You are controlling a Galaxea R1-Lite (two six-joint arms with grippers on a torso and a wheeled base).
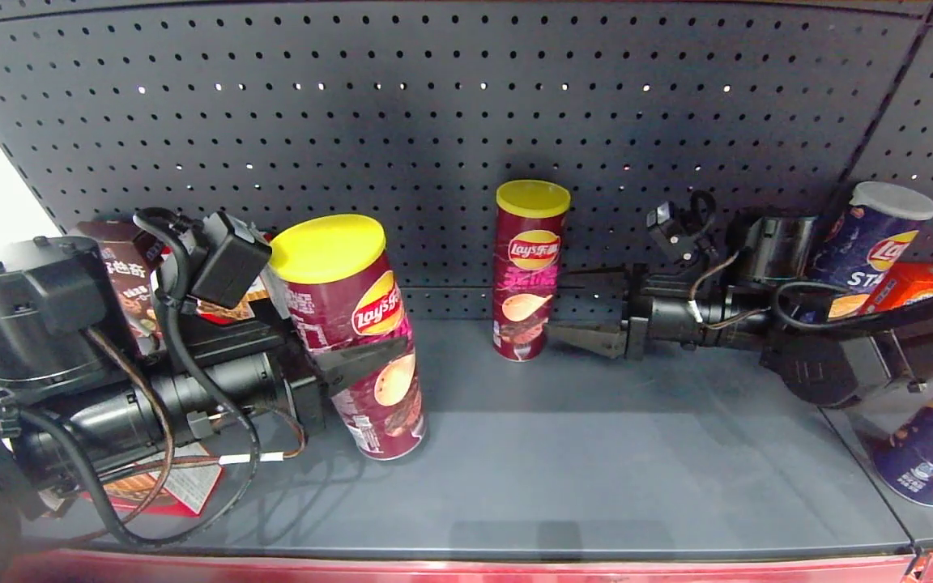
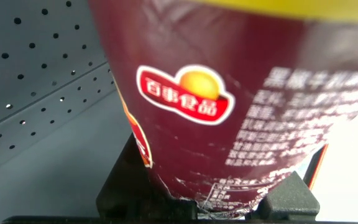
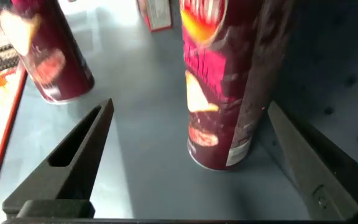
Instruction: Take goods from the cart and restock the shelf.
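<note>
The left gripper (image 1: pixel 377 346) grips a tall dark-red chip can with a yellow lid (image 1: pixel 345 316); it leans, bottom on the grey metal shelf (image 1: pixel 596 453); the right gripper (image 1: pixel 568 301) (wide open) sits by a standing can (image 1: pixel 527 267).

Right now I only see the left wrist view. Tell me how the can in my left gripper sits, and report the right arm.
Observer: The held can, in the left gripper, leans, base apparently on the shelf.
Operator: Now the right arm.
Observer: The right gripper is open around a second can, its fingers clear of it.
Operator: Give that can's pose.
Observer: Upright, close to the pegboard.
</note>
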